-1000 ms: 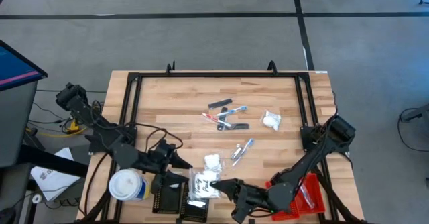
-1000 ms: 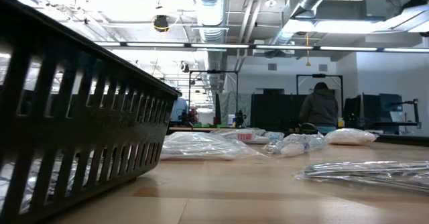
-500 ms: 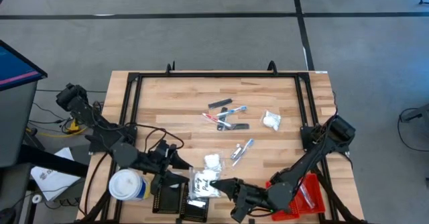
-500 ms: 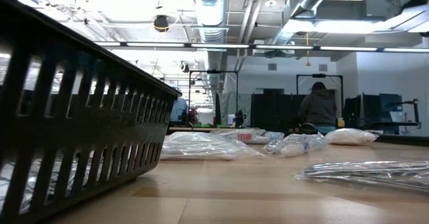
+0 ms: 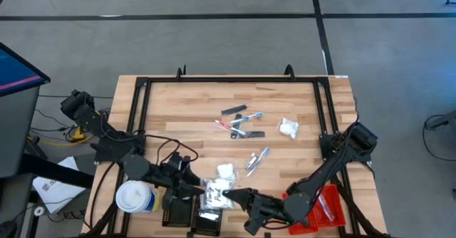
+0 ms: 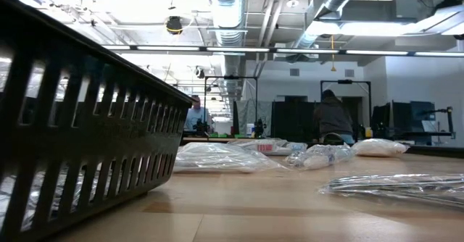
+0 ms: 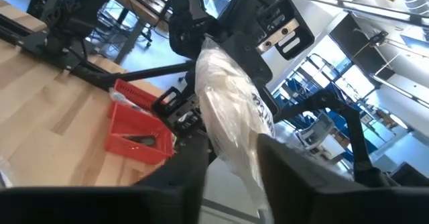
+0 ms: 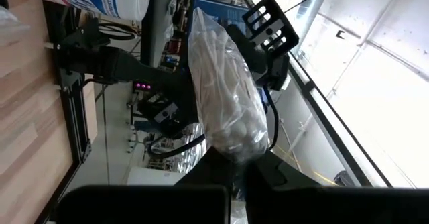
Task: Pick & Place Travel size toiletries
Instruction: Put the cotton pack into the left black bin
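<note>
A clear packet of white puffy pieces (image 5: pixel 214 194) hangs in the air near the table's near edge, between my two grippers. My right gripper (image 5: pixel 234 195) is shut on its right end. My left gripper (image 5: pixel 192 188) is open at its left end, one finger on each side of the packet (image 7: pixel 231 110); whether they touch it, I cannot tell. More toiletries lie on the table: a grey bar (image 5: pixel 234 110), blue and red sticks (image 5: pixel 241 121), a white packet (image 5: pixel 288 128), thin sticks (image 5: pixel 257 159) and a small white packet (image 5: pixel 226 171). My right gripper pinches the packet's narrowed right end (image 8: pixel 238 158) between its two fingers, coming level from the table's right side. The packet is lifted clear and reaches away from the fingers toward the left gripper (image 8: pixel 269 24).
The white-topped canister (image 5: pixel 135 197) stands at the near left corner. A black ribbed tray (image 5: pixel 187 211) sits below the packet, and a red tray (image 5: pixel 325 204) sits under the right arm. A black frame (image 5: pixel 232 80) borders the table. People show in the room beyond (image 6: pixel 334 117).
My left gripper has barely moved and is still at the packet's left end. The right gripper and the packet have kept still.
</note>
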`<state>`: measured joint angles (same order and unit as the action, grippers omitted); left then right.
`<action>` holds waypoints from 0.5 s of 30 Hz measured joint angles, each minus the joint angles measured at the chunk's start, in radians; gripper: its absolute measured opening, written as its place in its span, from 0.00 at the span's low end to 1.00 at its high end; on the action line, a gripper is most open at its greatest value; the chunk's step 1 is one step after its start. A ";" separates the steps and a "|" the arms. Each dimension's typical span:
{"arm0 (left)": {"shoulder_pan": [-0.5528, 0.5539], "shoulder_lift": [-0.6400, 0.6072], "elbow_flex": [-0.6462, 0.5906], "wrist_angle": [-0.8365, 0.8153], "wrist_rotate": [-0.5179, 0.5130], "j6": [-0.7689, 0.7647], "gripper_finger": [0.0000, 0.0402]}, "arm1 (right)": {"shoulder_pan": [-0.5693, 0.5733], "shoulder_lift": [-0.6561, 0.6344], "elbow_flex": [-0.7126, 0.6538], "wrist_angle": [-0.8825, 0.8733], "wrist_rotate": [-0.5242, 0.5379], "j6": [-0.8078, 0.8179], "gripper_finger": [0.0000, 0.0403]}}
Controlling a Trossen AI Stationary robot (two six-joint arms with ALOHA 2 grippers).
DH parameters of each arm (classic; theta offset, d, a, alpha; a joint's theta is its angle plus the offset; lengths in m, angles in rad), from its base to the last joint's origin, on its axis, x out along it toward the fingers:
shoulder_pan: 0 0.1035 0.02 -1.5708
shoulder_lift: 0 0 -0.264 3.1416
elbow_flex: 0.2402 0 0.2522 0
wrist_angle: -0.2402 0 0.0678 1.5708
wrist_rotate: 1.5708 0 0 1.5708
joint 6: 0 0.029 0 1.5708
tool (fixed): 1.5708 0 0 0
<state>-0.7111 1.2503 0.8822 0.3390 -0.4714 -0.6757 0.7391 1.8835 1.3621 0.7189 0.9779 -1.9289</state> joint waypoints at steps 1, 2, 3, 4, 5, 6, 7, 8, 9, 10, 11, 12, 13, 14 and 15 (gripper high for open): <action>0.000 0.000 0.000 0.000 0.008 0.000 0.23 | 0.000 0.000 0.000 0.000 0.000 0.003 0.01; 0.000 0.000 0.000 0.000 0.016 -0.001 0.17 | 0.000 0.000 0.000 0.002 0.000 0.008 0.01; 0.000 0.000 0.000 0.000 0.019 0.001 0.10 | 0.000 0.000 0.000 0.010 0.000 0.015 0.01; 0.000 0.000 0.000 0.000 0.022 0.003 0.05 | 0.000 0.000 0.000 0.019 0.000 0.027 0.02; -0.001 0.000 0.000 0.001 0.025 0.004 0.03 | 0.000 -0.001 0.000 0.026 -0.003 0.050 0.03; -0.001 0.000 0.000 0.001 0.025 0.004 0.02 | 0.000 -0.001 0.000 0.033 -0.006 0.079 0.05; -0.002 0.000 0.000 0.001 0.026 0.004 0.02 | 0.000 -0.001 0.000 0.043 -0.006 0.103 0.06; -0.003 -0.002 0.000 0.001 0.033 0.004 0.01 | 0.000 -0.001 -0.001 0.057 -0.008 0.129 0.09; -0.004 -0.007 0.000 0.000 0.042 0.005 0.01 | 0.000 -0.001 0.000 0.072 -0.010 0.167 0.11; -0.005 -0.014 0.000 0.001 0.058 0.005 0.00 | 0.001 -0.001 0.000 0.090 -0.011 0.203 0.14; -0.006 -0.023 0.000 0.002 0.064 0.007 0.00 | 0.004 -0.001 0.000 0.110 -0.011 0.235 0.16; -0.006 -0.033 0.000 -0.001 0.069 0.011 0.00 | 0.006 -0.001 0.000 0.130 -0.011 0.258 0.19; -0.012 -0.047 0.000 -0.007 0.071 0.017 0.00 | 0.010 -0.001 0.000 0.151 -0.012 0.275 0.22; -0.017 -0.064 0.000 -0.018 0.071 0.021 0.00 | 0.015 -0.001 0.000 0.168 -0.011 0.280 0.25; -0.022 -0.083 0.000 -0.029 0.072 0.023 0.00 | 0.022 -0.002 0.000 0.187 -0.011 0.281 0.29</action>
<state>-0.7336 1.1669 0.8822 0.3102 -0.3990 -0.6527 0.7609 1.8820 1.3617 0.9058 0.9668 -1.6482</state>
